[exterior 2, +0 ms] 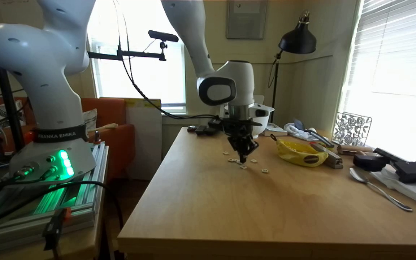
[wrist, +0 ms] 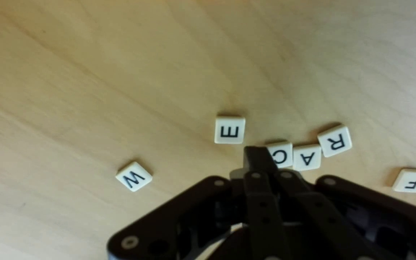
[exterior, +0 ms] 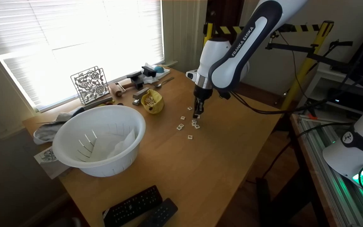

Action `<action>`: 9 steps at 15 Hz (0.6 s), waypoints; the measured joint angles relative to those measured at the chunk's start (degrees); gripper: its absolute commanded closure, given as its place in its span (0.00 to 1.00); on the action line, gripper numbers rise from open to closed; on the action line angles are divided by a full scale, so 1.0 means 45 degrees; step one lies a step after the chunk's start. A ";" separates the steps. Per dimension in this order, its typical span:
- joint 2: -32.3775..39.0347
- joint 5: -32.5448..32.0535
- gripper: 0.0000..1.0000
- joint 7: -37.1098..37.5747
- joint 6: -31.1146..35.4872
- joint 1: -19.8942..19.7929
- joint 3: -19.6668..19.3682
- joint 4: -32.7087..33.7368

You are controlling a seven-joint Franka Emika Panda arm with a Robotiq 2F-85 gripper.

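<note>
My gripper [wrist: 260, 153] is closed right up, fingertips together, and I see nothing pinched between them. In the wrist view they overlap one edge of the C tile [wrist: 283, 155], and I can't tell whether they touch it or hang just above. That worries me most: if I misread the height, the tip could bear on that edge and make the tile skid or flip. The A tile [wrist: 307, 157] sits against the C's far side and the R tile [wrist: 334, 141] appears to touch the A at a slant, so a sideways push would likely run through all three. The E tile [wrist: 230, 130] lies just beside the fingertips; spreading the jaws this low could knock it away. The F tile [wrist: 411, 180] and the M-or-W tile [wrist: 134, 177] lie well apart, on opposite sides, but my own linkage hides part of the table [exterior: 181, 170], so I could drag a tile there unseen. Farther out, a yellow pouch [exterior: 157, 108] holds small pale pieces; a wide, low sweep could tip it and scatter them. The white colander [exterior: 109, 170], well away, is a lesser hazard.
</note>
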 measured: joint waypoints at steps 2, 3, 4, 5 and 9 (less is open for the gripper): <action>-0.0136 0.0000 1.00 -0.0010 0.0000 -0.0177 0.0047 0.0003; -0.0209 0.0001 1.00 0.0011 0.0000 -0.0213 0.0016 0.0000; -0.0287 0.0003 1.00 0.0126 0.0000 -0.0213 -0.0049 -0.0022; -0.0358 0.0004 1.00 0.0354 0.0000 -0.0180 -0.0149 -0.0063; -0.0431 0.0006 1.00 0.1919 0.0003 0.0285 -0.0782 -0.0180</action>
